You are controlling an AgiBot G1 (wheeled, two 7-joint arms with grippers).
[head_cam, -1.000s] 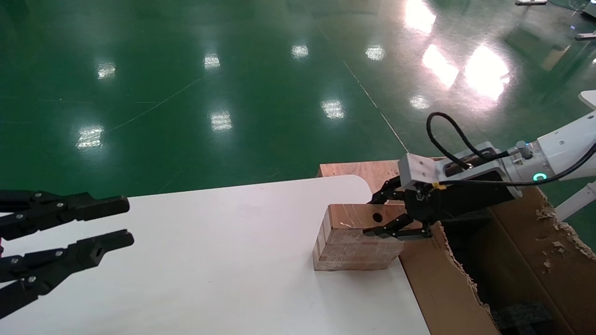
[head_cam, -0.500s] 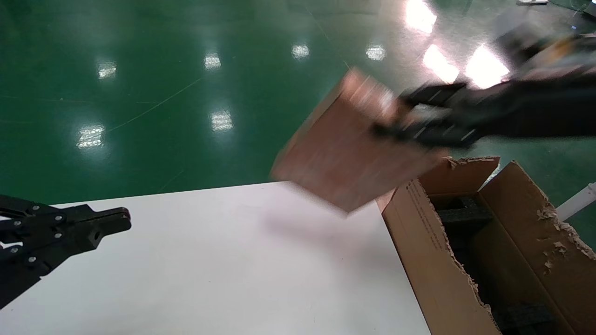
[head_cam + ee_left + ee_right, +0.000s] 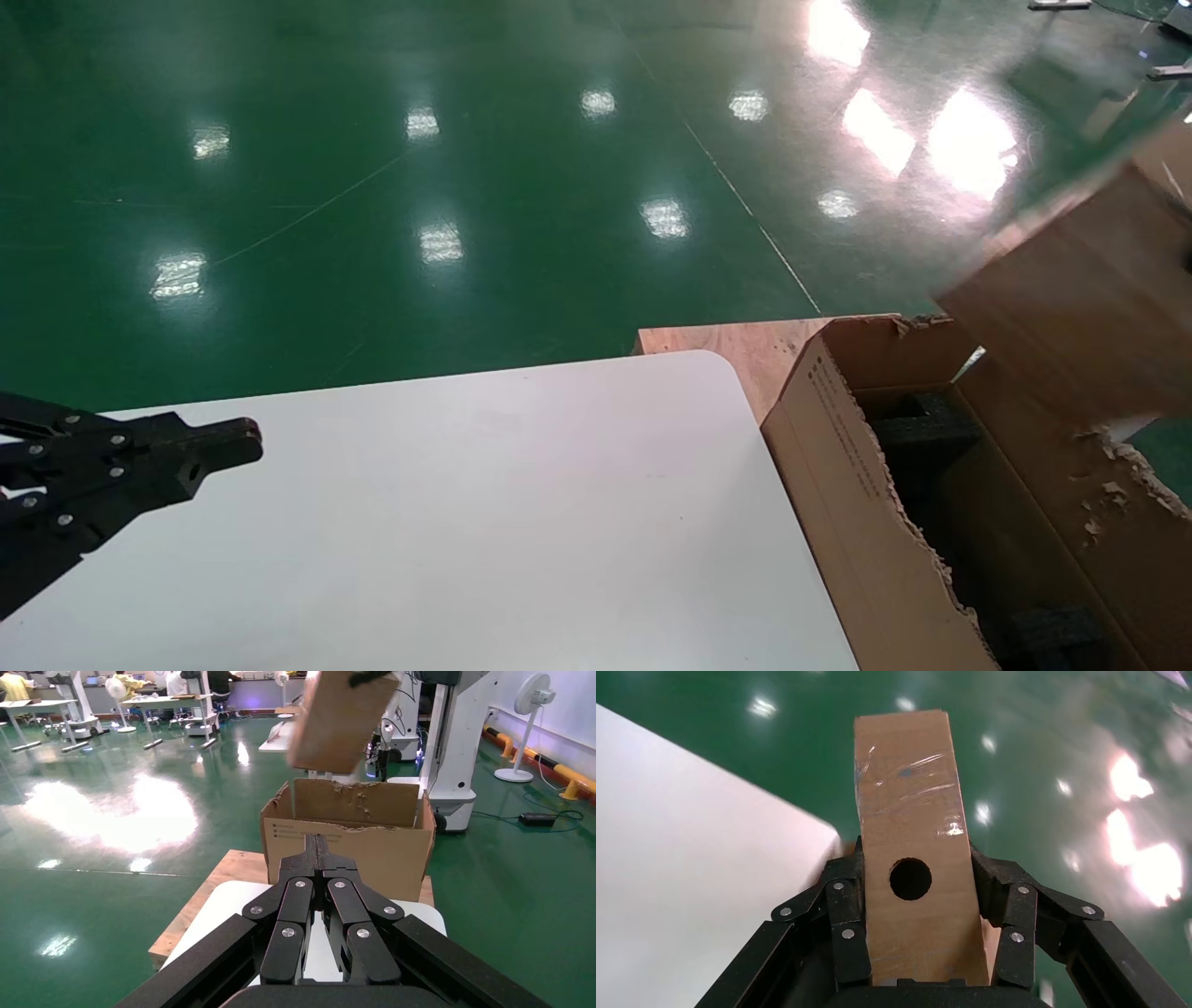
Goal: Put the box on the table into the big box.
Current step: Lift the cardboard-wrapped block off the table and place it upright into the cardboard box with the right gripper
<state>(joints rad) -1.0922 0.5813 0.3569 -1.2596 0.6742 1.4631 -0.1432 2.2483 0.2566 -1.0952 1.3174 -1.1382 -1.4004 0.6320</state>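
Note:
The small brown box (image 3: 909, 804), with a round hole in its taped face, sits clamped between the fingers of my right gripper (image 3: 916, 859). In the head view the box (image 3: 1071, 289) is a blur in the air at the far right, above the far end of the big box (image 3: 857, 485). In the left wrist view the box (image 3: 342, 720) hangs tilted over the big box (image 3: 365, 853). The torn carton stands open against the right edge of the white table (image 3: 466, 522), with black foam inside. My left gripper (image 3: 250, 444) stays shut over the table's left side.
A reddish wooden board (image 3: 736, 343) lies under the table's far corner and the carton. Green glossy floor surrounds everything. Robot stands, a fan (image 3: 523, 720) and desks are far behind the carton.
My right gripper lifted the box off the table and swung it up and to the right, over the big box. My left gripper went from open to shut a moment ago.

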